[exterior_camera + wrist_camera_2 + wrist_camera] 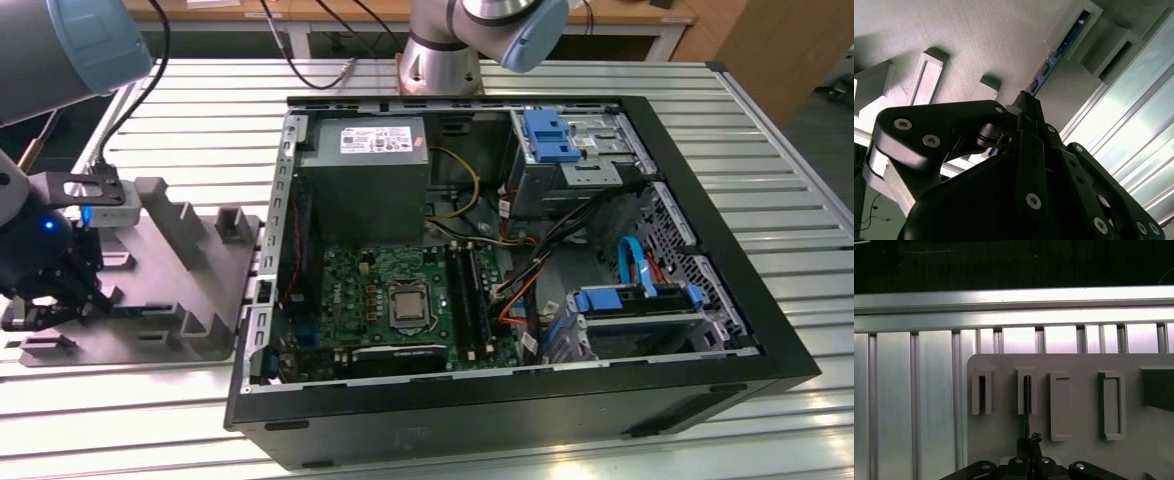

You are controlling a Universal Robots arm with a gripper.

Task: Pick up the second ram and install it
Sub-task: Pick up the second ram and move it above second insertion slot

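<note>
The second ram [1061, 47] is a thin dark blue-black stick standing on edge in a slotted post of the grey plastic tray [979, 40]. In the first wrist view the ram [1026, 407] shows edge-on, running from that post down to my gripper [1026, 442]. My gripper [1026, 100] is shut on the stick's near end, its black fingers pressed together around it. In the exterior view my gripper [54, 300] hangs low over the tray [174, 300], at the exterior view's left of the open computer case [534, 400].
Inside the case lie the motherboard with its long dark memory slots [467, 290], the square silver processor socket [404, 302], the grey power supply box [363, 175] and blue drive brackets [550, 135]. The tray carries several upright posts [234, 228]. A slatted metal table [200, 120] bears everything.
</note>
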